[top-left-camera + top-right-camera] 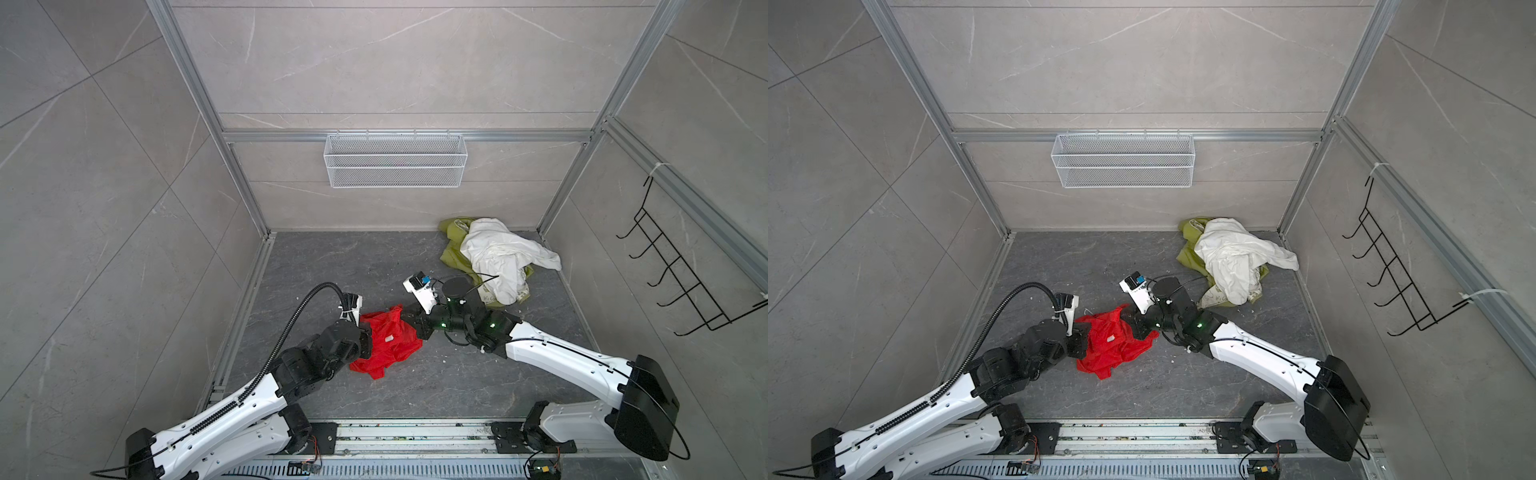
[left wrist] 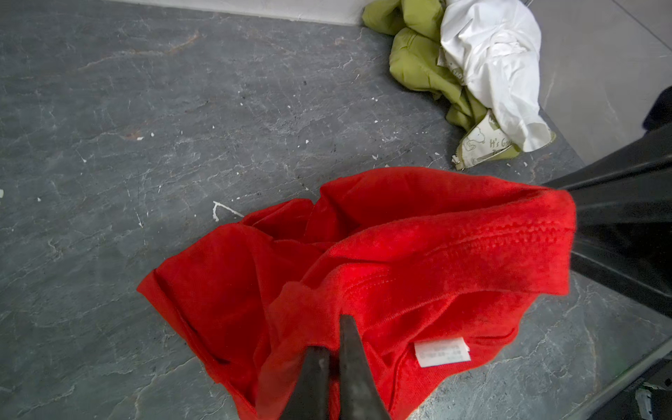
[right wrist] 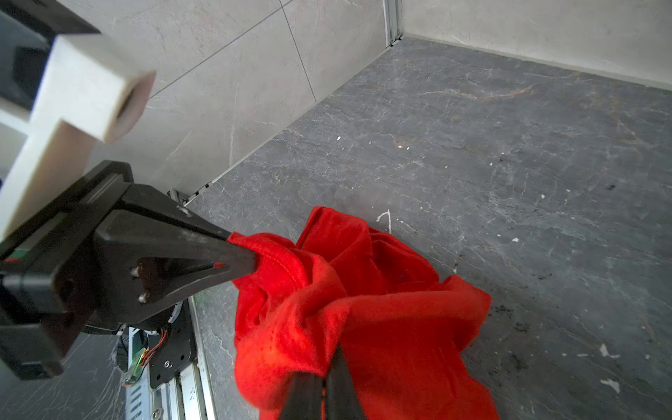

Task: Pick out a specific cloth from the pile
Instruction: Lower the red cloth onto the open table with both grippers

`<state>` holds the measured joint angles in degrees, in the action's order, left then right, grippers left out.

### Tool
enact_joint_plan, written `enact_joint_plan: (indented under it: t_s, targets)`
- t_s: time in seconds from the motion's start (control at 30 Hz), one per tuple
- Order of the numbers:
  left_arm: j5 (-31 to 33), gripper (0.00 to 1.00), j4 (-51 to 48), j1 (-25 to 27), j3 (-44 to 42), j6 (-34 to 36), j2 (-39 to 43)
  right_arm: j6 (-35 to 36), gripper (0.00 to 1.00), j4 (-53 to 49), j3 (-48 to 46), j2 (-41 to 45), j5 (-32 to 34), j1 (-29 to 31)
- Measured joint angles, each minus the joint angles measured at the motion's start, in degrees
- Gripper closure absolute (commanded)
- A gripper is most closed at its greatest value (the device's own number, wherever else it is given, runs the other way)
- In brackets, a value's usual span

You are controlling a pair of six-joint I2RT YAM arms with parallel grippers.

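Observation:
The cloth (image 1: 388,347) (image 1: 1108,347) is bright red with a small white label (image 2: 442,352). It hangs bunched between my two grippers, low over the grey floor, well apart from the pile. My left gripper (image 1: 368,332) (image 2: 332,334) is shut on its left edge, and the right wrist view shows that gripper (image 3: 251,260) pinching a fold. My right gripper (image 1: 411,322) (image 3: 325,363) is shut on the cloth's right edge. The pile sits in the back right corner: a white garment (image 1: 498,253) (image 2: 491,62) on an olive-green one (image 1: 453,253) (image 2: 418,62).
A white wire basket (image 1: 395,160) hangs on the back wall. A black hook rack (image 1: 673,270) is fixed to the right wall. Metal frame posts line the corners, and the arms' base rail (image 1: 415,434) runs along the front edge.

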<state>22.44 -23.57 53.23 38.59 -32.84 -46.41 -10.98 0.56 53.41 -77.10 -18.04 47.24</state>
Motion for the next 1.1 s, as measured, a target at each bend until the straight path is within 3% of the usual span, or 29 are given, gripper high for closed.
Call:
enact_joint_plan:
  t_s: [0.33,1.1]
  targets:
    - [-1.7,1.00,0.3,-5.3,-3.8,-4.2,0.0,0.0,1.00,3.1,-4.0,-1.4,0.6,-1.2]
    - [-6.6,1.00,6.0,-10.8,-14.9,-9.7,0.0,0.0,1.00,10.3,-11.4,-8.7,0.0,-4.8]
